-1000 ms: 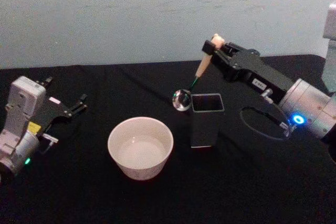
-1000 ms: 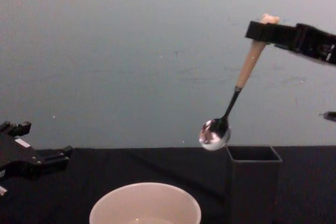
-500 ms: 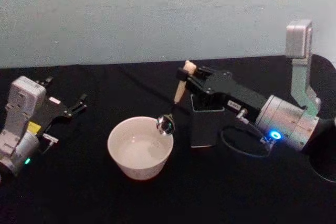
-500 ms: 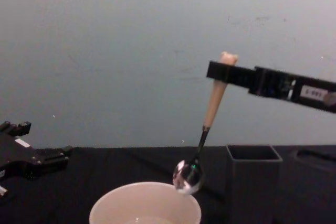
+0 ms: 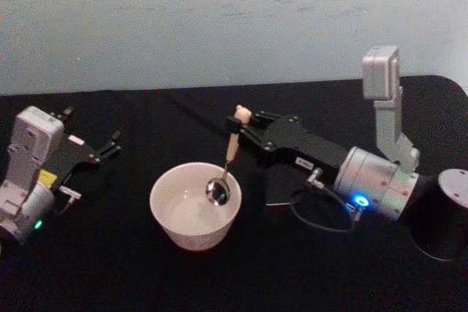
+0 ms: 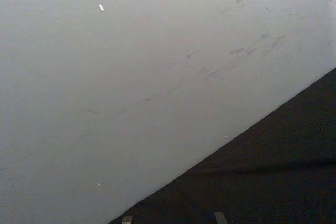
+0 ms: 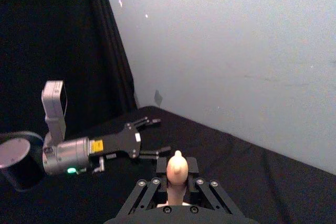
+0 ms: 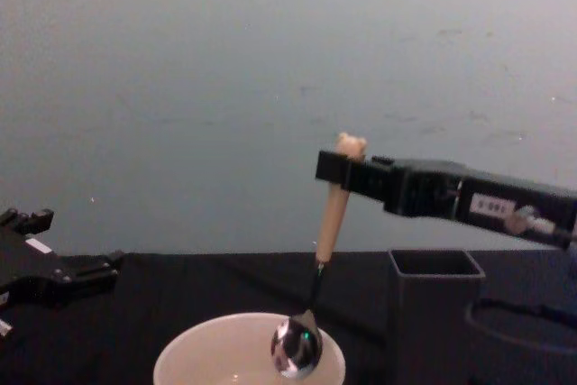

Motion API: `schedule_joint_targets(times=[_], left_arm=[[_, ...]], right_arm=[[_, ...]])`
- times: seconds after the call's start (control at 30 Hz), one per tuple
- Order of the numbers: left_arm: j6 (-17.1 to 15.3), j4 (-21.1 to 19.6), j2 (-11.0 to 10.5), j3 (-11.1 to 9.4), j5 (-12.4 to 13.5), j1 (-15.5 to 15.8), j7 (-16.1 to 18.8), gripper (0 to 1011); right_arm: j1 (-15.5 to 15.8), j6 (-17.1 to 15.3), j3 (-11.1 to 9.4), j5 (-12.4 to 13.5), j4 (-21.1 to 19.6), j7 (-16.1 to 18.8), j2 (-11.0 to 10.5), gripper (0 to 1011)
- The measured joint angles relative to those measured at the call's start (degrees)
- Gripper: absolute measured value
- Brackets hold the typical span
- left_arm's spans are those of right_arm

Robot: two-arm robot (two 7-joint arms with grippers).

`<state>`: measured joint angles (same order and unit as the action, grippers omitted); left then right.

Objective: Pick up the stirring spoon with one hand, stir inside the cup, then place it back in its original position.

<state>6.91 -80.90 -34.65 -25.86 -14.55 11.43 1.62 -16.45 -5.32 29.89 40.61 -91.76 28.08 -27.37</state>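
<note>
Spoon [image 5: 227,160] hangs nearly upright with its metal bowl just over the cup's mouth — we see the right tool [image 5: 238,137] clenched on the beige handle just under the knob. Just beside the cup stands the holder [image 8: 433,313], beneath the right arm. At the table's [image 5: 146,279] left edge — the left tool [image 5: 91,128], fingers spread.

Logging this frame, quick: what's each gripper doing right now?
Left gripper: open, empty, parked on the left.
Right gripper: shut on the spoon, whose bowl is coming down over the cup's mouth.
</note>
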Motion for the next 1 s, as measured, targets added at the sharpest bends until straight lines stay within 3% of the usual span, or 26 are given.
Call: schedule_joint_targets(times=[0.3, 1.0], left_arm=[[0.0, 0.0, 0.0, 0.0, 0.0, 0.0, 0.0, 1001], [0.0, 0.0, 0.0, 0.0, 0.0, 0.0, 0.0, 1001]], right_arm=[[-1.1, 1.0, 1.7, -3.4, 2.3, 0.7, 0.9, 205], [-1.6, 1.6, 3.5, -9.2, 4.9, 2.7, 1.7, 205]])
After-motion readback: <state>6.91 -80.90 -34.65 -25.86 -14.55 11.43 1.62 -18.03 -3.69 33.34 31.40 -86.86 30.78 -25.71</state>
